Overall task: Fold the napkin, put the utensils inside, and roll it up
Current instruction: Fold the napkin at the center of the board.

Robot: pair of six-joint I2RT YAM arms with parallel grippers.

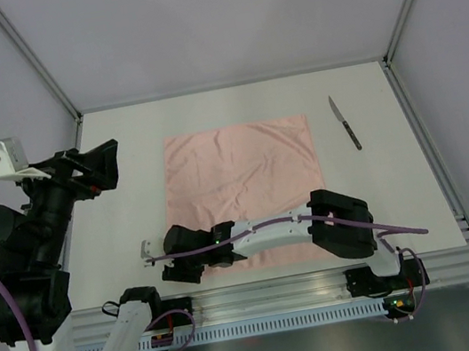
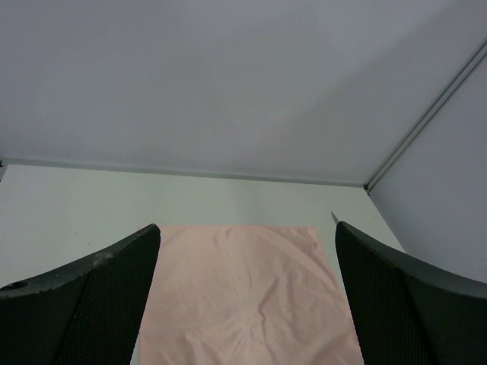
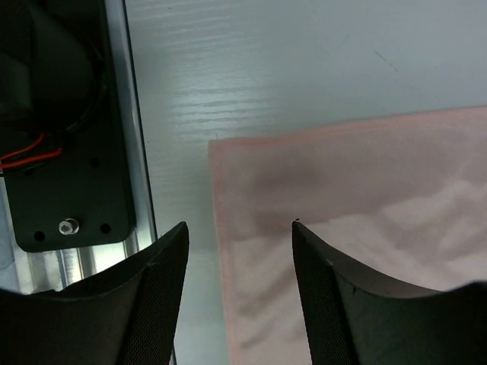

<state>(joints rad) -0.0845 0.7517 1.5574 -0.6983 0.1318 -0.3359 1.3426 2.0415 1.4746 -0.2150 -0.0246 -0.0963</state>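
Note:
The salmon-pink napkin (image 1: 245,183) lies flat and slightly wrinkled in the middle of the white table. One dark-grey knife (image 1: 345,123) lies apart from it at the far right; no other utensil shows. My right gripper (image 1: 176,257) is open low over the napkin's near left corner, its jaws astride the cloth's near edge (image 3: 221,251), with nothing held. My left gripper (image 1: 100,166) is open and empty, raised left of the napkin. In the left wrist view the napkin (image 2: 243,296) lies ahead between the jaws, and the knife's tip (image 2: 335,218) shows by the right finger.
The aluminium rail (image 1: 281,289) with the arm bases runs along the near edge, close to my right gripper; it also shows in the right wrist view (image 3: 76,152). White enclosure walls and metal frame posts (image 1: 398,22) bound the table (image 1: 135,228) on three sides.

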